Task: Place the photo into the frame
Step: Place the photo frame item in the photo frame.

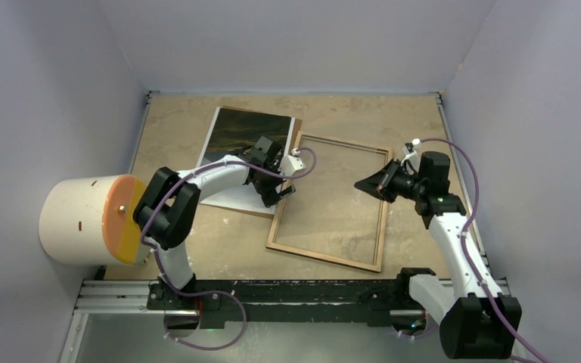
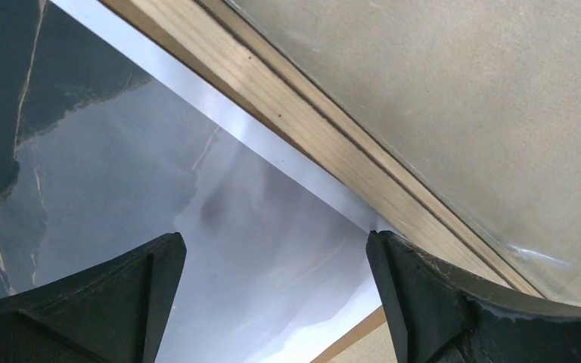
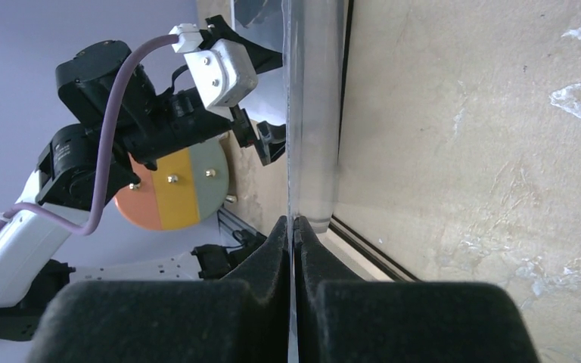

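Left gripper (image 2: 276,299) jaws released over the photo (image 1: 234,132); right gripper (image 1: 363,184) jaws clenched at the edge of a clear sheet (hold unclear). Photo could be creased if snagged on rail.

Right claw (image 3: 295,236) pinched closed, tips at clear sheet's edge, left arm (image 3: 113,128) beyond
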Available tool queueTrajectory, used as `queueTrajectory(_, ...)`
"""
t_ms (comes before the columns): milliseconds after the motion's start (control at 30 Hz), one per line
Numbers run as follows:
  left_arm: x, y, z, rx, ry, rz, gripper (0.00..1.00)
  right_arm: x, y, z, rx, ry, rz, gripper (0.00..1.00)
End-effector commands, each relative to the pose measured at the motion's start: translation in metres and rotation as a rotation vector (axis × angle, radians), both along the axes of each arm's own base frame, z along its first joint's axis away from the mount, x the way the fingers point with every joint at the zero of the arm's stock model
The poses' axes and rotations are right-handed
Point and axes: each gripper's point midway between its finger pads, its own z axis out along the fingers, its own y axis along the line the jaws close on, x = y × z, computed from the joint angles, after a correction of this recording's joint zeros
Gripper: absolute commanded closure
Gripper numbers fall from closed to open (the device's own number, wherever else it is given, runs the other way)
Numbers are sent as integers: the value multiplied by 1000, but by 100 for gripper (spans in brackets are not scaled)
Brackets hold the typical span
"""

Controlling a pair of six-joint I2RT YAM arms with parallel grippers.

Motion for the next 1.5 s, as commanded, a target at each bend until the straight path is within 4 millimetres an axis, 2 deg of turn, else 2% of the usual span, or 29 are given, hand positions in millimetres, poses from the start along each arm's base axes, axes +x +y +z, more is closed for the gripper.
queueTrajectory(0,10,1,8,-44,-9,29,0,3,6,29,48,-69,6,100)
queueTrajectory(300,20,17,13,-48,-31,62,0,3,2,27,53,-36,-49,100)
queueTrajectory(700,17,18,0,-48,-17,76,0,-2,1,6,31,-20,-45,100)
queueTrajectory(1100,17,21,1,-32,-31,81,0,-4,0,-18,14,10,-34,100)
queueTrajectory(1467,17,20,0,-30,-32,82,0,-19,-1,-33,-11,55,-18,100)
